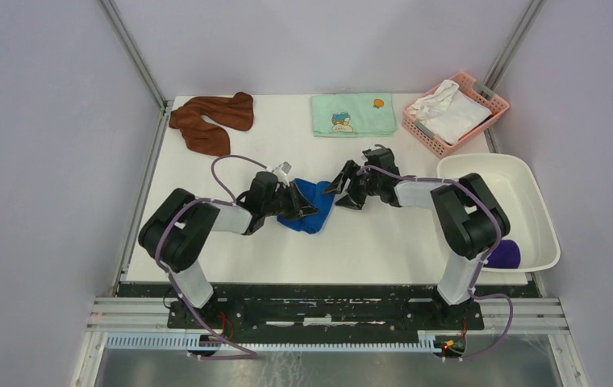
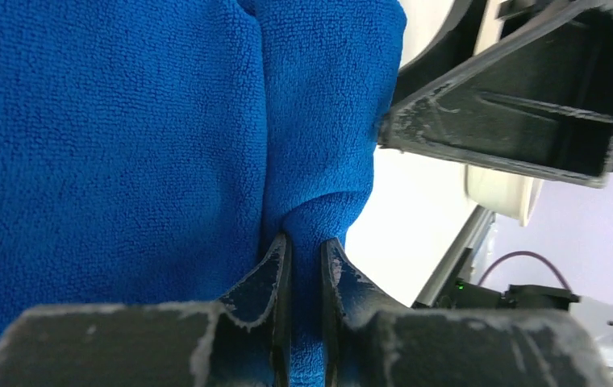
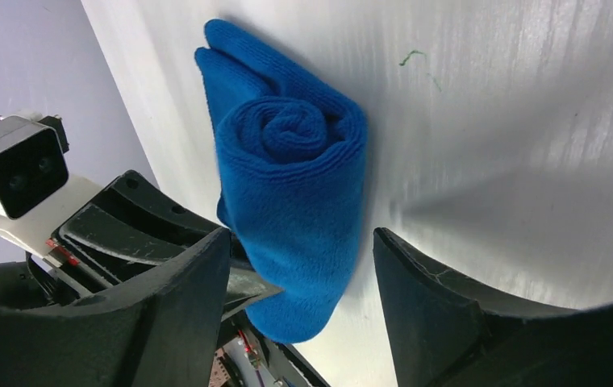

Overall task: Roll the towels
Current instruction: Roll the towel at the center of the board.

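Observation:
The royal blue towel (image 1: 310, 204) lies rolled at mid-table; its spiral end shows in the right wrist view (image 3: 291, 161). My left gripper (image 1: 302, 211) is shut on a fold of the blue towel (image 2: 126, 145). My right gripper (image 1: 340, 192) is open just right of the roll, its fingers (image 3: 174, 306) apart with the roll's end ahead of them, not clamped. The rust-brown towel (image 1: 210, 121) lies crumpled at the far left. The dark purple towel (image 1: 503, 255) sits rolled in the white tub (image 1: 529, 197).
A pale green cartoon-print towel (image 1: 352, 114) lies folded at the far centre. A pink basket (image 1: 416, 122) with a white cloth (image 1: 451, 110) stands at the far right. The tub sits at the table's right edge.

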